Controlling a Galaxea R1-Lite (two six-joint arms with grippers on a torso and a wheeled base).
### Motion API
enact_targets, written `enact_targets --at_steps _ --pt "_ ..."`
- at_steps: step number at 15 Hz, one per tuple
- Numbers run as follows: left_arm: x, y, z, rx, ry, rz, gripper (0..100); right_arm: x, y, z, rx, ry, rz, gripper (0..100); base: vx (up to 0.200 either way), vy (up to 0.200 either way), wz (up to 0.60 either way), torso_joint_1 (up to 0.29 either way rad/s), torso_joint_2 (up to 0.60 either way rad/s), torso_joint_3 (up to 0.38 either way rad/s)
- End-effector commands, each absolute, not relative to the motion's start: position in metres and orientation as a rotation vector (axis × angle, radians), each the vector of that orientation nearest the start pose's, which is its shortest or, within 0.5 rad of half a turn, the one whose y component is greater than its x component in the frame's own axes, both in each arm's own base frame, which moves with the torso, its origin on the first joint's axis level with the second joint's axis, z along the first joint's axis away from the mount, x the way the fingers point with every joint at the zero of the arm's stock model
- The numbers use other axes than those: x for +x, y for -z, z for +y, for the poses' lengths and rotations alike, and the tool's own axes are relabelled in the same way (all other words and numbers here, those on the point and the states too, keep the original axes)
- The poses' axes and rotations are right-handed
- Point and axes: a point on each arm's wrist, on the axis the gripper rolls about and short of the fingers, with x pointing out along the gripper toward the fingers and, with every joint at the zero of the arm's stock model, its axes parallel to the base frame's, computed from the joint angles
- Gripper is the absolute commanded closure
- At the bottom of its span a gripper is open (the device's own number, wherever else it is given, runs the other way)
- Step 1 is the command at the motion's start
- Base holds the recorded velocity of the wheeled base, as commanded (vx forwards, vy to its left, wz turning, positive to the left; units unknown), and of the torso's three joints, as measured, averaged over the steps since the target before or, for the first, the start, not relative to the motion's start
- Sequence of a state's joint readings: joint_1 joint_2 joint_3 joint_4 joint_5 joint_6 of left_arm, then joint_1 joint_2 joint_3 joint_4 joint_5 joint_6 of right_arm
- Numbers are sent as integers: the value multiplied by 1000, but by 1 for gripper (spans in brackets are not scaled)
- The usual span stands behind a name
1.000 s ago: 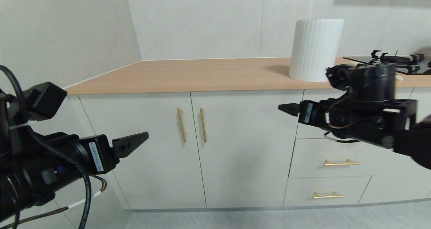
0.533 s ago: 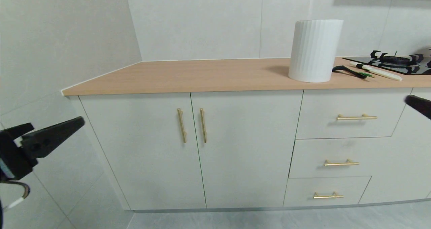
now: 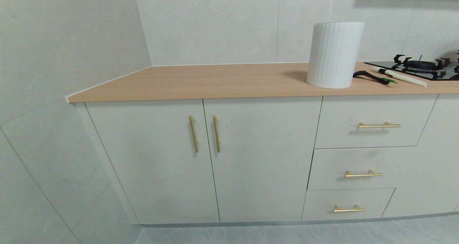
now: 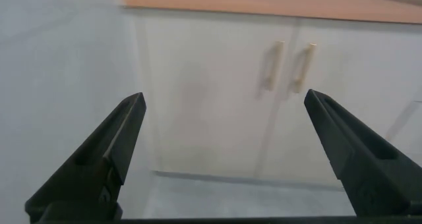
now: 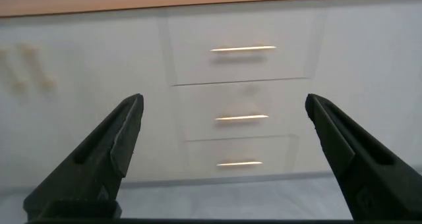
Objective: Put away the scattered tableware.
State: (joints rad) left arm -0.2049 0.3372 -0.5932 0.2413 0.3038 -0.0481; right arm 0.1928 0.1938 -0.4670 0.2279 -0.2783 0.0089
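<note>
On the wooden counter [image 3: 215, 80], to the right of a tall white ribbed holder [image 3: 335, 54], lie a black utensil [image 3: 371, 76] and a long white utensil [image 3: 401, 76] with a green and black part near its far end. My left gripper [image 4: 224, 105] is open, facing the double cabinet doors [image 4: 290, 66] from low down. My right gripper [image 5: 224, 105] is also open, facing the stack of drawers [image 5: 241, 105]. Nothing is held between the fingers of either gripper.
A black gas hob [image 3: 423, 64] sits at the counter's far right. Below the counter are two doors with gold handles [image 3: 205, 133] and three drawers with gold handles [image 3: 379, 125]. A tiled wall [image 3: 53, 57] closes the left side. Grey floor [image 3: 287, 233] runs along the cabinet base.
Both arms have drawn back out of the head view, the left toward the lower left, the right toward the right. The utensils behind the right arm now show.
</note>
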Motion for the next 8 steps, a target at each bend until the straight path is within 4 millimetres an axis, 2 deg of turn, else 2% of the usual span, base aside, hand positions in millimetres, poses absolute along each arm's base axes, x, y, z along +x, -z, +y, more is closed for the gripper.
enact_targets --at_steps 1,2,3,5,7,8 --pt "-75 -191 15 -11 -196 -159 0 -54 -166 -13 17 182 -81 0 0 0 0 0 0 0" --pt "-75 -190 15 -5 -215 -152 0 -53 -162 -12 12 196 -68 0 0 0 0 0 0 0" --pt "-78 -185 10 5 -300 -158 0 -51 -151 -9 -2 250 -49 0 0 0 0 0 0 0" --pt "-78 -169 6 69 -347 -144 0 -50 -123 -7 -78 320 -20 0 0 0 0 0 0 0" --pt "-68 -155 7 55 -362 -93 0 -41 -107 -8 -86 365 16 0 0 0 0 0 0 0" --pt "-61 -142 6 40 -345 -48 0 -36 -100 -8 -81 358 3 0 0 0 0 0 0 0"
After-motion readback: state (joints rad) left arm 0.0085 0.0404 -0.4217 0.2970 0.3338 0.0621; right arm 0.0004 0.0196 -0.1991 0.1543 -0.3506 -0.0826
